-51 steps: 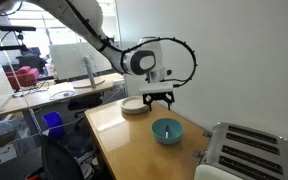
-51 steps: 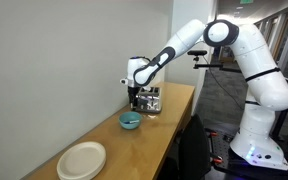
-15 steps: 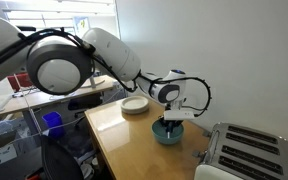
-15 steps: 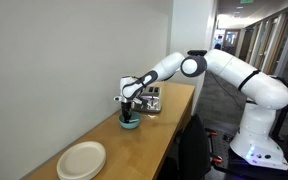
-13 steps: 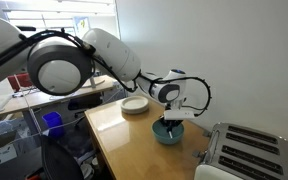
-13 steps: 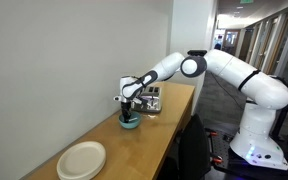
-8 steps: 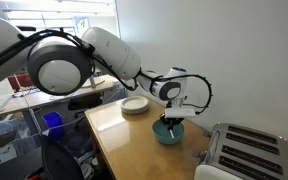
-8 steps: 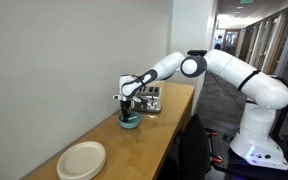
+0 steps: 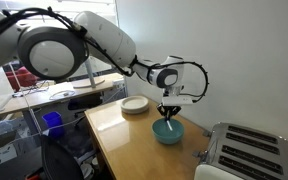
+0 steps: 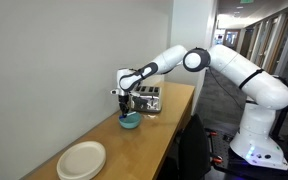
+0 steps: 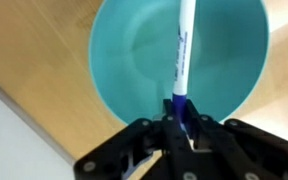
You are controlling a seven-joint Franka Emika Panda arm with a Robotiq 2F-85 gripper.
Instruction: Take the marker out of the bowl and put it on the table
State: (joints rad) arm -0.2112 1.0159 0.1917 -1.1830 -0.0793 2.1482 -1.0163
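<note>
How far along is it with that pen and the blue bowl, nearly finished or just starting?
About halfway. Done: the gripper is shut on the marker, which sticks out sideways over the bowl rather than lying in it. In hand: raising it clear of the rim. Left: carry it sideways over the table, lower it, and let go.
</note>
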